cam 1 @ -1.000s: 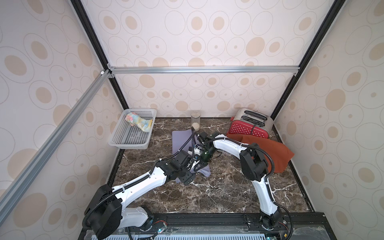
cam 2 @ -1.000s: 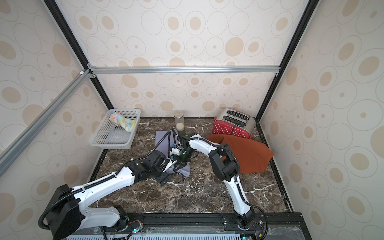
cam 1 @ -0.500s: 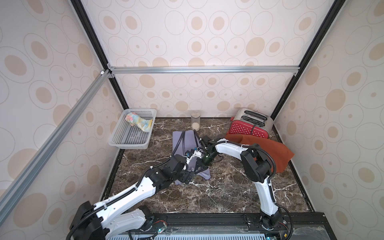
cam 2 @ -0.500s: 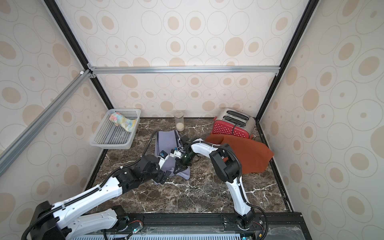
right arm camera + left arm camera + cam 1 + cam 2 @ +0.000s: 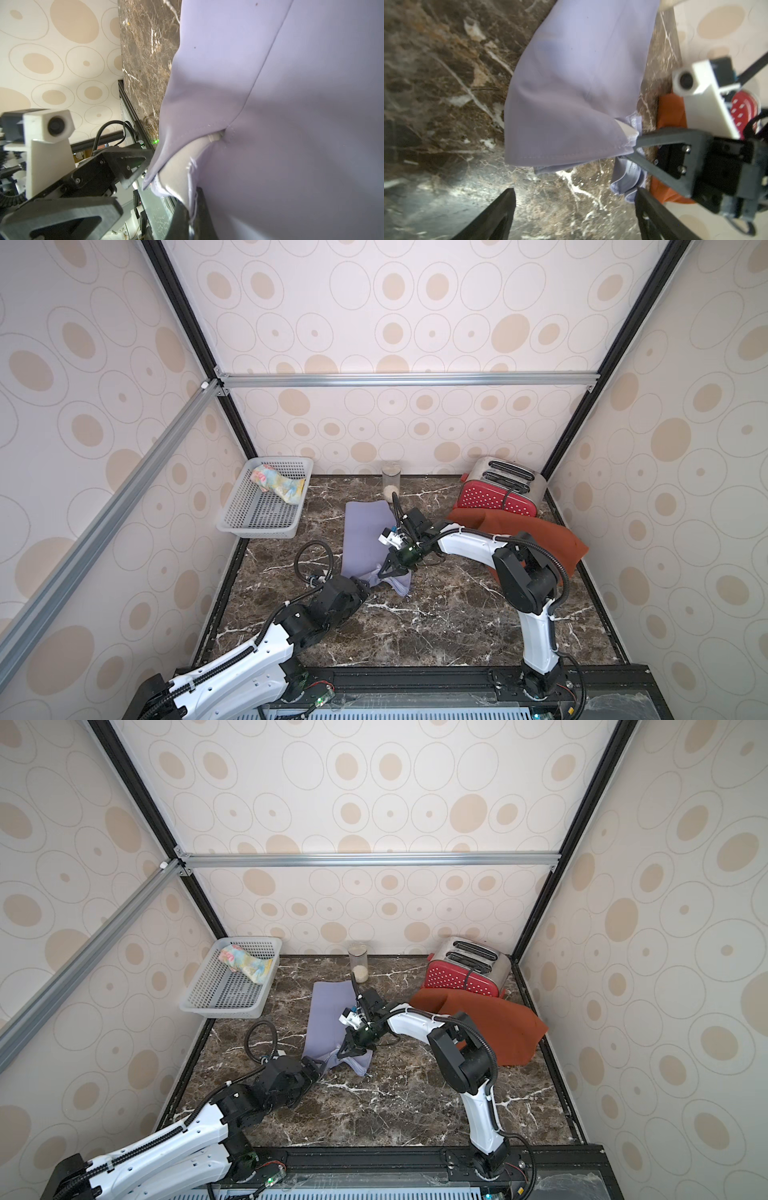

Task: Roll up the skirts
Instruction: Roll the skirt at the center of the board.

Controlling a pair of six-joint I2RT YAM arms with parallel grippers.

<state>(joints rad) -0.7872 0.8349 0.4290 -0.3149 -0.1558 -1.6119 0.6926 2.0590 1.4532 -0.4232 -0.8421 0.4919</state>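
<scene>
Right claw (image 5: 384,572) clamped shut on near hem of plain lavender-purple cloth skirt (image 5: 365,531), hem raised off middle of dark marble surface (image 5: 415,626), likely to start roll. Left claw (image 5: 574,192) gapes wide, empty, beside same hem, seemingly ready to pinch.

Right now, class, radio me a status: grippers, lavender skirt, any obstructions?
Left gripper open, short of the hem. Right gripper shut on lavender skirt, near corner lifted. Orange skirt apart, by toaster; nothing blocking.
</scene>
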